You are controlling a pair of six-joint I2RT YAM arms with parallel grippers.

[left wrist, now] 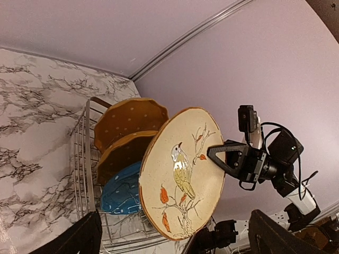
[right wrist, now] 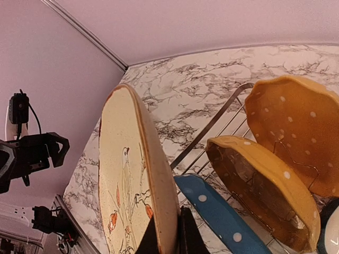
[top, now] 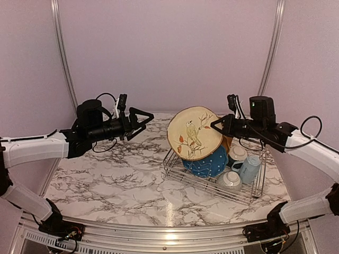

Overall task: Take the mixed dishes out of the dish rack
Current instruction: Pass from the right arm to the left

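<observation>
My right gripper is shut on the rim of the cream bird-pattern plate and holds it upright over the left end of the dish rack. In the right wrist view its fingers pinch the plate's edge. Behind it in the rack stand the blue white-dotted plate and two yellow dotted plates. The light blue mug and two small bowls sit at the rack's right end. My left gripper is open and empty, in the air left of the plate.
The marble table stretches left of and in front of the rack. Pink walls with metal rails enclose the back and sides. In the left wrist view the cream plate faces the camera with the right gripper at its right edge.
</observation>
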